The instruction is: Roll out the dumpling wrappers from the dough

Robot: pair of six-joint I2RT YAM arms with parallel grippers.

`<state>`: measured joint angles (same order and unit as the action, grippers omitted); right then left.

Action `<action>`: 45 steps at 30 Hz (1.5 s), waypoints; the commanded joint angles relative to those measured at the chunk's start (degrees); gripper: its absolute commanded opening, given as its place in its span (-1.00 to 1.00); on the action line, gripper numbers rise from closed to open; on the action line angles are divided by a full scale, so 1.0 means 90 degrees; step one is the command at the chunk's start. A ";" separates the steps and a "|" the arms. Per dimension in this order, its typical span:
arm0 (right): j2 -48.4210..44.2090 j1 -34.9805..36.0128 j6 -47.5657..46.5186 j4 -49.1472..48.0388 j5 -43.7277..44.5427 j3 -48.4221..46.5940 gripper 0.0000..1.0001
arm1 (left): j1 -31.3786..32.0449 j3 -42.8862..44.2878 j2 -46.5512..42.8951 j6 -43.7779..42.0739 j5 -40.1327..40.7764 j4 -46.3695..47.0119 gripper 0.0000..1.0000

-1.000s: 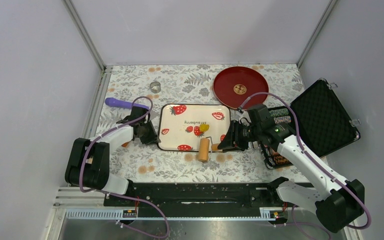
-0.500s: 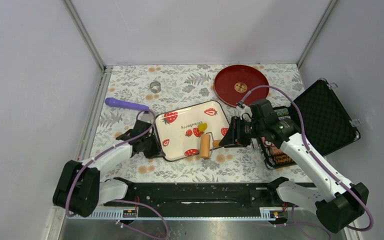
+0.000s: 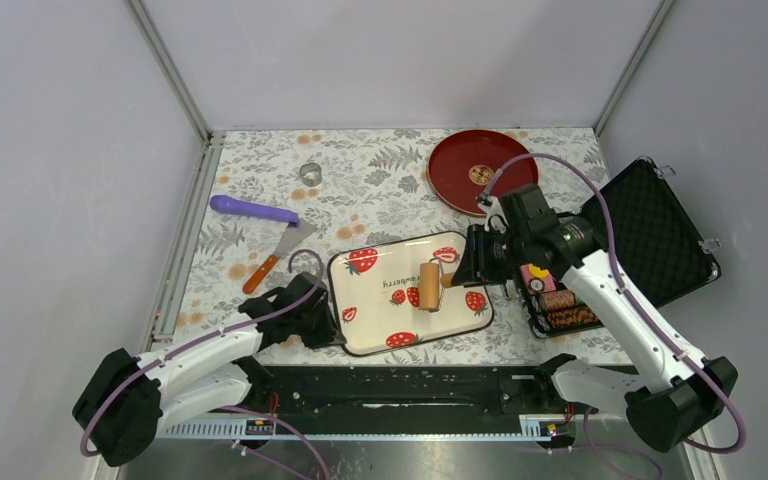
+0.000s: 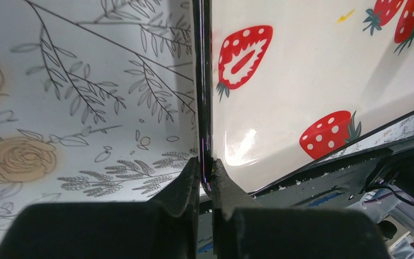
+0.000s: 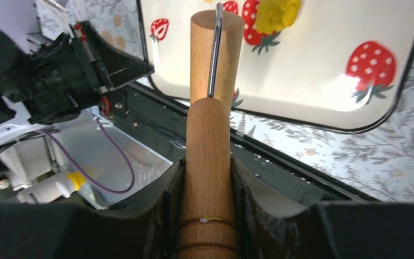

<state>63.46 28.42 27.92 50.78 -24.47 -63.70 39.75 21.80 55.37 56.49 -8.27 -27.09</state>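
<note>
The dough (image 5: 276, 13) is a small yellow lump on the strawberry-print tray (image 5: 323, 75). It sits over a printed berry, about 3 o'clock off the far end of the wooden roller (image 5: 215, 54) in the right wrist view.

The right end effector (image 5: 207, 178) is clamped snug on the roller's handle, fingers hugging both sides, with the barrel out over the tray. The left end effector (image 4: 205, 174) is pinched almost fully closed on the tray's thin black rim. It has the floral table (image 4: 75, 81) on one side and the tray's inside on the other.

The top view doesn't really show the dough, since the roller sits right about there. It does show the rest though:
- red plate (image 3: 482, 172) at 1 o'clock from the tray
- black case (image 3: 650, 235) at 3
- spatula (image 3: 275, 258) and purple-handled tool (image 3: 252, 210) around 10
- little metal ring (image 3: 310, 172) at 11
</note>
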 commanded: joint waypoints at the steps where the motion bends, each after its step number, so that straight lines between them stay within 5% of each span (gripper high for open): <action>1: 0.0435 -0.0024 -0.0661 0.0718 0.0681 -0.0881 -1.00 | 0.0473 -0.0015 -0.0184 0.0820 0.0631 0.0117 -1.00; 26: 0.2993 0.0745 -0.1452 0.1616 0.2359 -0.2989 -1.00 | 0.0727 -0.0649 -0.0194 0.1062 0.0890 0.0805 -1.00; 45: 0.3620 0.0796 -0.1582 0.1534 0.2087 -0.3042 -1.00 | 0.0730 -0.0693 -0.0192 0.1067 0.0898 0.0858 -1.00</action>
<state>95.83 34.89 14.70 64.45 -5.19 -90.00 46.09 17.19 53.30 65.67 -3.60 -18.48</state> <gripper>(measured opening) 0.393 0.063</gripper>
